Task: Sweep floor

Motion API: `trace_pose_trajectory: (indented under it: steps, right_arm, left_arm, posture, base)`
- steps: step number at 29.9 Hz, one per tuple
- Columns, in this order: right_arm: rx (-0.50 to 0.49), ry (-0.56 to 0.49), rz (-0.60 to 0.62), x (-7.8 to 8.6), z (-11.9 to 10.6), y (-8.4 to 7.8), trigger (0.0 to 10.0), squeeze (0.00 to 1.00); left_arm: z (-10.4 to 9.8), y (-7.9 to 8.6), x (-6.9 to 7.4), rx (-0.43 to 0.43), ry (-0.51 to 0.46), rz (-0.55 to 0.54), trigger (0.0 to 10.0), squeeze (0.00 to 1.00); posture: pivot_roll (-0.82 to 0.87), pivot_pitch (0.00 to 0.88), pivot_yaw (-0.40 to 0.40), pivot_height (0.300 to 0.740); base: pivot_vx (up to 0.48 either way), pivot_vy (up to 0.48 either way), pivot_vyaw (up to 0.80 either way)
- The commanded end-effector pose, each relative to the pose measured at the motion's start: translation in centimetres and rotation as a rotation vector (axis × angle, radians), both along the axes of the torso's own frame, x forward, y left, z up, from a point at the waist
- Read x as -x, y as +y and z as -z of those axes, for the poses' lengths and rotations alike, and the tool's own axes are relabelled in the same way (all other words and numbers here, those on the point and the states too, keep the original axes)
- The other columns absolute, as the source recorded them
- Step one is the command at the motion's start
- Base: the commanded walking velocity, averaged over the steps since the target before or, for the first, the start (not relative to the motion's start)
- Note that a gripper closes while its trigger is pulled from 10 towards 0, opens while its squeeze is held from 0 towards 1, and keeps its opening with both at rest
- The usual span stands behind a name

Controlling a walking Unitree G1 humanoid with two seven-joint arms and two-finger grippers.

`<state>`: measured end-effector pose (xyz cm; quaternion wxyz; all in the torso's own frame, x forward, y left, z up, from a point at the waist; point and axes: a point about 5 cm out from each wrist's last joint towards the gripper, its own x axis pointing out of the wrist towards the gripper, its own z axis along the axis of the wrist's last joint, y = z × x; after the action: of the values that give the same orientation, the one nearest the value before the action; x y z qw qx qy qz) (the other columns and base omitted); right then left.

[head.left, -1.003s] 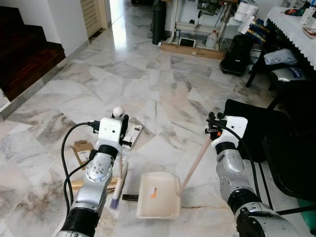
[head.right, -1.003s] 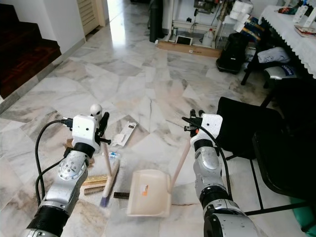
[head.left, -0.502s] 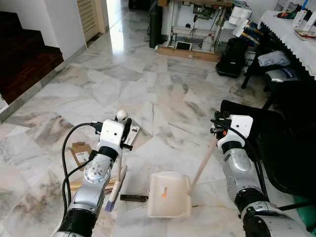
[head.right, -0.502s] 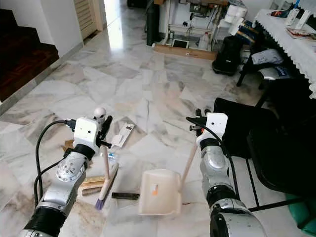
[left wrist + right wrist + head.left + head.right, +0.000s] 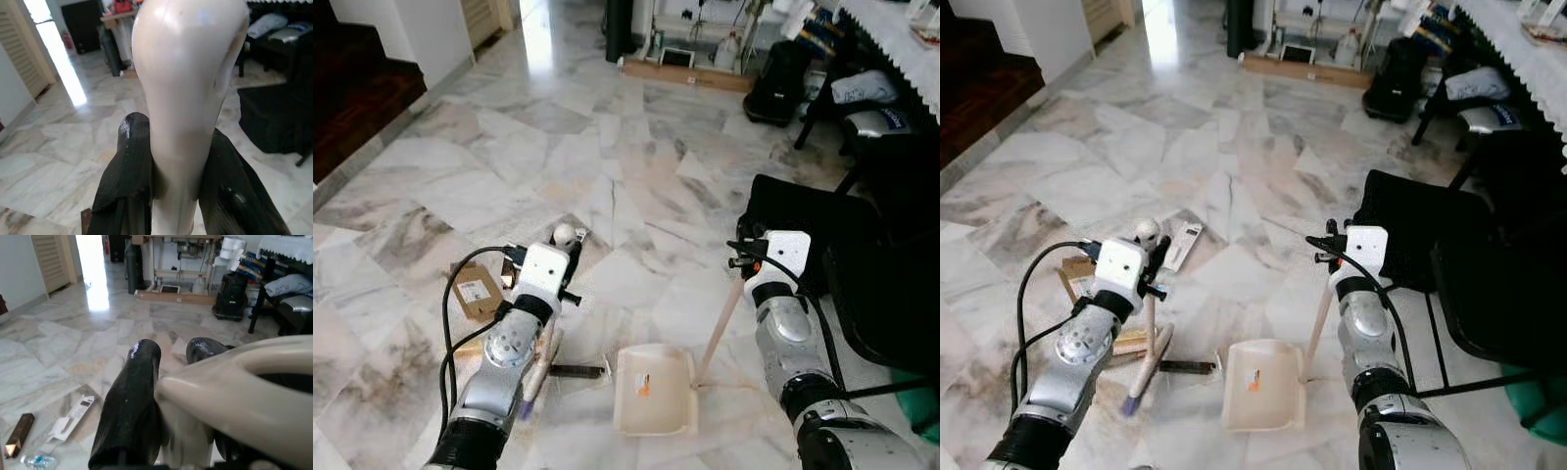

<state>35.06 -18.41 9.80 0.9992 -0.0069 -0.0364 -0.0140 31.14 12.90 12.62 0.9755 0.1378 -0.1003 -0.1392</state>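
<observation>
I've got a marble floor [image 5: 636,147] under me. Far left at approx 9 o'clock lies a small cardboard box [image 5: 476,291] w/ a label, flat on the tiles. Just right of it my left gripper [image 5: 1151,257] is up at the top of the broom [image 5: 1144,358]; in the left wrist view both black fingers [image 5: 128,171] press on either side of the cream broom handle, so the jaws are clamped on it. The handle runs down towards 6 o'clock and the bristle end sits on the floor beside my left forearm, purple tip lowest. Behind the gripper, approx 11 o'clock, a white flat packet [image 5: 1184,243] lies on the floor. A thin dark strip [image 5: 1185,367] lies between the broom head and the dustpan [image 5: 654,390], near but apart from both.

The dustpan sits centre, approx 6 o'clock, flat on the tiles, open side to the left, w/ an orange sticker inside. Its long pale handle rises up and right to my right gripper [image 5: 742,262]. Right wrist view: the fingers [image 5: 128,406] are closed around the cream handle loop.

Right side, 2–3 o'clock: a black chair [image 5: 842,255] close to my right arm. Further back, approx 1 o'clock, a black bag [image 5: 778,73] and a long cardboard box [image 5: 683,70] on the floor.
</observation>
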Motion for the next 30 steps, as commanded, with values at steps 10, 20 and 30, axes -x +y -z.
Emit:
trace_pose_trajectory:
  steps: [10, 20, 30]
  right_arm:
    - [0.035, 0.003, 0.017, 0.7, 0.8, -0.5, 10.0, 0.00]
    - [0.052, -0.034, 0.060, 0.6, 0.1, -0.9, 10.0, 0.00]
    - [0.044, -0.046, 0.084, 0.2, -0.2, 0.1, 10.0, 0.00]
  left_arm:
    - [-1.6, 0.3, 0.4, -0.075, -0.077, -0.039, 10.0, 0.00]
    - [-4.9, 1.3, 0.1, -0.068, -0.192, -0.098, 10.0, 0.00]
    - [-5.2, 1.3, 0.7, -0.083, -0.184, -0.096, 10.0, 0.00]
  posture:
    - [0.18, 0.225, -0.087, 0.740]
    - [0.19, 0.240, -0.090, 0.740]
    - [0.25, 0.262, -0.071, 0.740]
  base:
    - [0.000, 0.000, 0.00]
    - [0.000, 0.000, 0.00]
    - [0.000, 0.000, 0.00]
